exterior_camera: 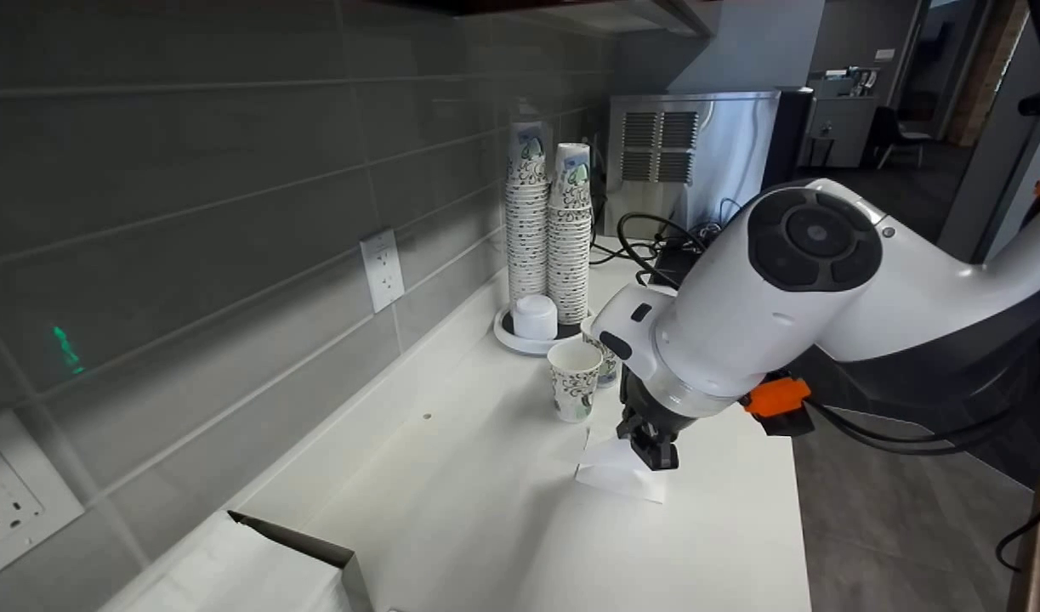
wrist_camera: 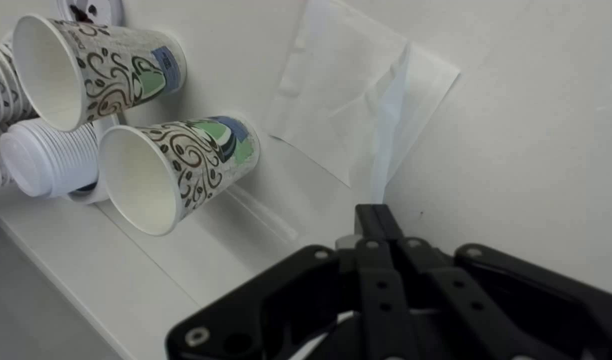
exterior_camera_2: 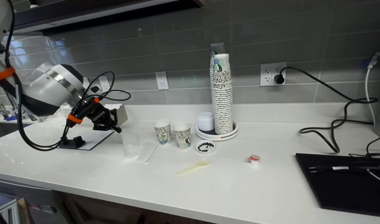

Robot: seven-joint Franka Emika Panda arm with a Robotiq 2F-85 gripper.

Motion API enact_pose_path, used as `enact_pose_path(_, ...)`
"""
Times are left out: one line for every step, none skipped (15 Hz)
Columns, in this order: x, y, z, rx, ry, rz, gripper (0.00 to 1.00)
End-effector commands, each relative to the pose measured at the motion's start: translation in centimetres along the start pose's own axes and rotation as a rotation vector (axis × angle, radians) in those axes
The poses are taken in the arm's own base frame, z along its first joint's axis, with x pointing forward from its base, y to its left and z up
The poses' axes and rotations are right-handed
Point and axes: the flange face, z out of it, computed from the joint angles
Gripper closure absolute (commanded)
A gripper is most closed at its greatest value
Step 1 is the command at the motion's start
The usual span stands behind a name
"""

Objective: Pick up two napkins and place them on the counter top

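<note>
On the counter top (exterior_camera_2: pixel 239 193), cups (exterior_camera_2: pixel 182 136) stand between napkins (exterior_camera_2: pixel 147 151) and tray (exterior_camera_2: pixel 217 137).

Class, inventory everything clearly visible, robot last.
counter: one, white, by wall
napkins: count unclear, white, counter
loose cups: two, white, counter
tray: one, white, counter
cup stacks: two, white, tray
lids: one stack, white, tray
dish: one, white, counter
spoon: one, cream, counter
tub: one, white, counter
panel: one, black, counter
box: one, grey, counter
machine: one, silver, background
cords: several, black, counter
outlets: several, white, wall
cabinet: one, dark, overhead
arm: one, white, foreground
fingers: two, black, gripping napkin
</note>
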Motion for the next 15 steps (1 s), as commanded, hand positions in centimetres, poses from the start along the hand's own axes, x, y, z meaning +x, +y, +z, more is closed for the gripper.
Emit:
enact_pose_path(0.4, -1.4, -0.6, -0.017, 0.047, -0.083, 1.0)
enact_pose_path(0.6, -1.6, -0.7, -0.017, 0.059, -0.106, 1.0)
enact_pose_path(0.8, -1.9, -0.8, -0.011, 0.075, -0.129, 1.0)
enact_pose_path(1.1, -2.2, -0.8, -0.003, 0.096, -0.156, 1.0)
enact_pose_path(1.2, -2.6, -0.7, 0.013, 0.113, -0.18, 1.0)
enact_pose_path(1.4, -2.8, -0.5, 0.02, 0.118, -0.195, 1.0)
enact_pose_path(1.4, -3.0, -0.2, 0.034, 0.124, -0.213, 1.0)
enact_pose_path(1.4, -3.1, 0.3, 0.054, 0.125, -0.223, 1.0)
enact_pose_path(1.0, -2.9, -0.6, 0.032, 0.104, -0.18, 1.0)
enact_pose_path(0.9, -3.1, -0.4, 0.039, 0.102, -0.184, 0.99)
enact_pose_path(0.9, -3.1, -0.3, 0.04, 0.1, -0.184, 0.99)
enact_pose_path(0.9, -3.1, -0.4, 0.04, 0.101, -0.184, 0.99)
enact_pose_path(0.9, -3.1, -0.4, 0.039, 0.101, -0.184, 0.99)
enact_pose_path(0.9, -3.1, -0.4, 0.039, 0.101, -0.184, 0.99)
enact_pose_path(0.9, -3.1, -0.4, 0.039, 0.101, -0.184, 1.0)
